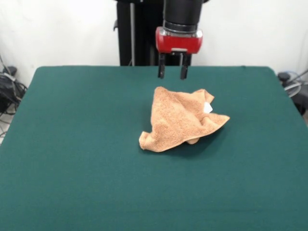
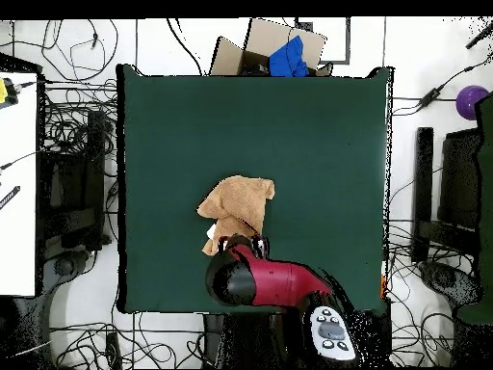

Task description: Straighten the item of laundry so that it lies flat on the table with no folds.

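Bare green bench (image 1: pixel 72 183) fronts the crumpled towel (image 1: pixel 180 122), heaped near mid-bench. Behind and above it hang the fingers (image 1: pixel 173 72), parted and empty. Approach stage, I judge; next comes descending onto a corner and pulling outward.

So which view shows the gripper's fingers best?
The front view: the gripper hangs open above the table, both black fingers clear, just beyond the crumpled towel. In the overhead view the arm's red and black body hides the fingers.
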Action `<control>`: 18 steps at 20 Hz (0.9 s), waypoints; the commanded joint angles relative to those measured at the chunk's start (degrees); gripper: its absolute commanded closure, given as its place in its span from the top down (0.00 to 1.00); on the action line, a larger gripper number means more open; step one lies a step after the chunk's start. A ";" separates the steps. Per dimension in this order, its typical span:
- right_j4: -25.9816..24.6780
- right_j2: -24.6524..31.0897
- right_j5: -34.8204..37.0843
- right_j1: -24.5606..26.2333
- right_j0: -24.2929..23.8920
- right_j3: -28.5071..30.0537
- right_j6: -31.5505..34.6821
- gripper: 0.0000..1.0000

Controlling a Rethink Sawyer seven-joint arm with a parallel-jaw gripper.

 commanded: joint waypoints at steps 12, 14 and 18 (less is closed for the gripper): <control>1.30 -7.56 -1.65 6.02 3.59 -2.96 11.00 1.00; 2.39 -8.08 -1.44 6.47 3.77 -3.43 11.67 1.00; 4.63 -10.77 -0.15 8.17 6.12 -5.07 12.96 1.00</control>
